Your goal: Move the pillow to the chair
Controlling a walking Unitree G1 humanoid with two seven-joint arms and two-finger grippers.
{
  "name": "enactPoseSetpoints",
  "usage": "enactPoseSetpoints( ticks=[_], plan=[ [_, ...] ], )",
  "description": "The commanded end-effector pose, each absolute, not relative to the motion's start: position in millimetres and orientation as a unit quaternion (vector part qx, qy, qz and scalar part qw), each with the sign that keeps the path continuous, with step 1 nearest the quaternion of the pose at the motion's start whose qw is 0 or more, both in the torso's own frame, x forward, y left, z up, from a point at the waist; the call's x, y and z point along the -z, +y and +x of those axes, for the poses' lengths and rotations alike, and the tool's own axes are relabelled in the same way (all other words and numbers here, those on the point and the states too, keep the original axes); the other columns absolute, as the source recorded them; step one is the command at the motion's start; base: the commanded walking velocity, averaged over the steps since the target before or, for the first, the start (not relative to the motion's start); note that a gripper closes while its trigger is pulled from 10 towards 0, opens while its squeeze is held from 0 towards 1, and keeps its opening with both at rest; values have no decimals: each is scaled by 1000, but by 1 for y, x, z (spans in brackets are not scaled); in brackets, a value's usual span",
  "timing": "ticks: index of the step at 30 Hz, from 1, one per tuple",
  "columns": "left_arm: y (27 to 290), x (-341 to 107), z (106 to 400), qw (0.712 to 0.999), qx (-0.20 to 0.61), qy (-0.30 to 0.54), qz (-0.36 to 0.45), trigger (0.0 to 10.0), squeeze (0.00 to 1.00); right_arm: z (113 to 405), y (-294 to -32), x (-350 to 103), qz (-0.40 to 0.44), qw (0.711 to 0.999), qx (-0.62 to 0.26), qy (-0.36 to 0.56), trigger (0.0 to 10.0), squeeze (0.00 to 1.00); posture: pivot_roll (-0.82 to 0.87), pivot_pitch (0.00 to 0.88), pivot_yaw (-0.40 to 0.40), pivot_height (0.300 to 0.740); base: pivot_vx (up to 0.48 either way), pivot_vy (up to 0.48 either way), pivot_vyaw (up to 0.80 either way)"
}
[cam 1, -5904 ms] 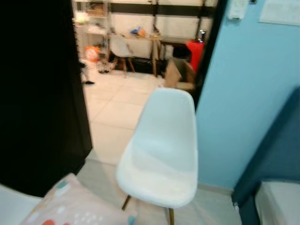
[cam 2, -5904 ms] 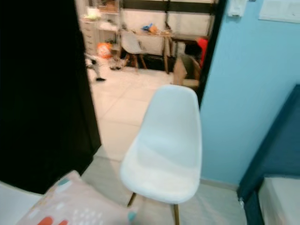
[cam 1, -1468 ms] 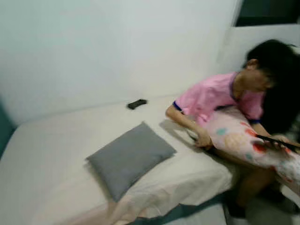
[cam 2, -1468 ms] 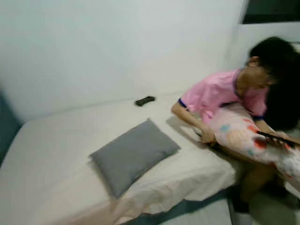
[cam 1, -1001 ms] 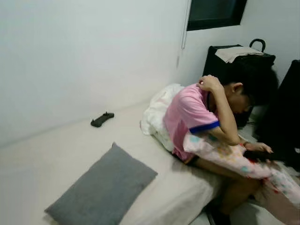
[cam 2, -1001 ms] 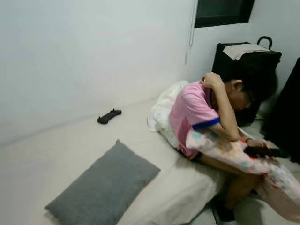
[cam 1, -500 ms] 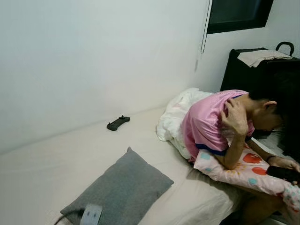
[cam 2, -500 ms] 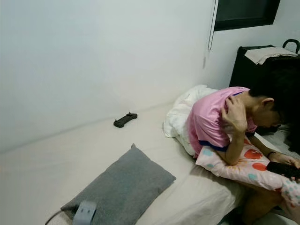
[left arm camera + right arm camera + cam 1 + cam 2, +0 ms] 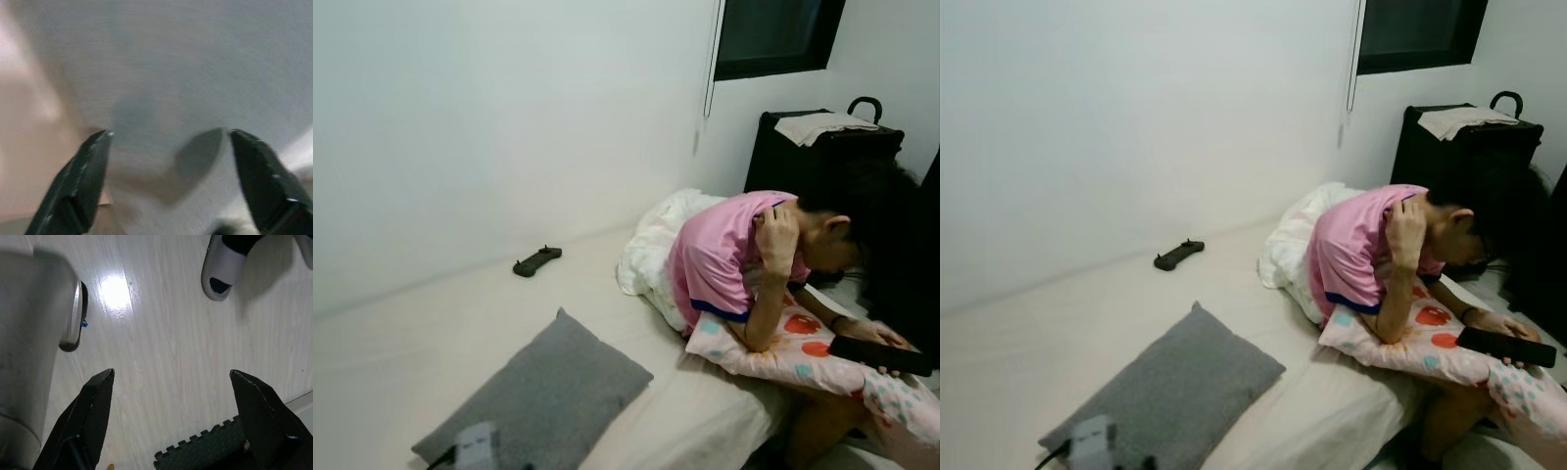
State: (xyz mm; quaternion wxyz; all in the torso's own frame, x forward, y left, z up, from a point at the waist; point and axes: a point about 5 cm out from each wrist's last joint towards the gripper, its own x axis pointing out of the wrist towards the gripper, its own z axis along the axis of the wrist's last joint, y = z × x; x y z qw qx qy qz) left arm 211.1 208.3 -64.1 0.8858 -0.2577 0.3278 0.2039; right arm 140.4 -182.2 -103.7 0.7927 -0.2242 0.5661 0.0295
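Left gripper (image 9: 168, 142) fingers (image 9: 85, 171) spread over grey pillow (image 9: 543, 397)

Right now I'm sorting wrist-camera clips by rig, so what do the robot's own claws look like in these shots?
Each claw has two long black fingers, broad and flat, tapering to blunt tips. The left claw looks matte and dark over grey fabric. The right claw shows a fine woven, carbon-like texture on its fingers. A small silver-grey block with a dark cable sits at the bottom of the head view.

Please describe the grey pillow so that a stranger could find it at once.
Look at the white bed along the wall. Near its front edge lies the grey pillow, flat and plain. The other pillow, on the person's lap, is pink with coloured spots.
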Motion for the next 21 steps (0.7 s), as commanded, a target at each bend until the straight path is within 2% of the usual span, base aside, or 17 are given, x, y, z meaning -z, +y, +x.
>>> enactPoseSetpoints(
  ticks=[1, 2, 10, 12, 13, 14, 15, 21],
  plan=[
    [221, 62, 210, 873, -247, 312, -283, 10000, 0, 130, -167, 109, -205, 785, -59, 582, 10000, 0, -107, 26, -3, 635, 0, 0, 0],
    [240, 59, 208, 849, -299, 285, -330, 10000, 0, 130, -174, 108, -209, 783, -57, 583, 10000, 0, -105, 27, -5, 625, 0, 0, 0],
    [254, 54, 209, 838, -308, 246, -377, 10000, 0, 129, -176, 108, -211, 782, -56, 584, 10000, 0, -107, 41, 1, 600, 0, 0, 0],
    [254, 52, 211, 833, -300, 230, -404, 10000, 0, 129, -179, 108, -211, 782, -55, 584, 10000, 0, -109, 46, 2, 590, 0, 0, 0],
    [250, 49, 218, 822, -277, 197, -456, 10000, 0, 129, -181, 108, -211, 781, -54, 585, 10000, 0, -116, 61, 5, 580, 0, 0, 0],
    [250, 49, 218, 822, -277, 197, -456, 10000, 0, 129, -181, 108, -211, 781, -54, 585, 10000, 0, -116, 61, 5, 580, 0, 0, 0],
    [245, 45, 224, 811, -250, 160, -505, 10000, 0, 129, -183, 108, -211, 781, -52, 586, 10000, 0, -116, 61, 5, 570, 0, 0, 0],
    [240, 30, 240, 792, -181, 73, -579, 10000, 0, 127, -187, 108, -212, 778, -51, 589, 10000, 0, -124, 79, 4, 545, 0, 0, 0]
  ],
)
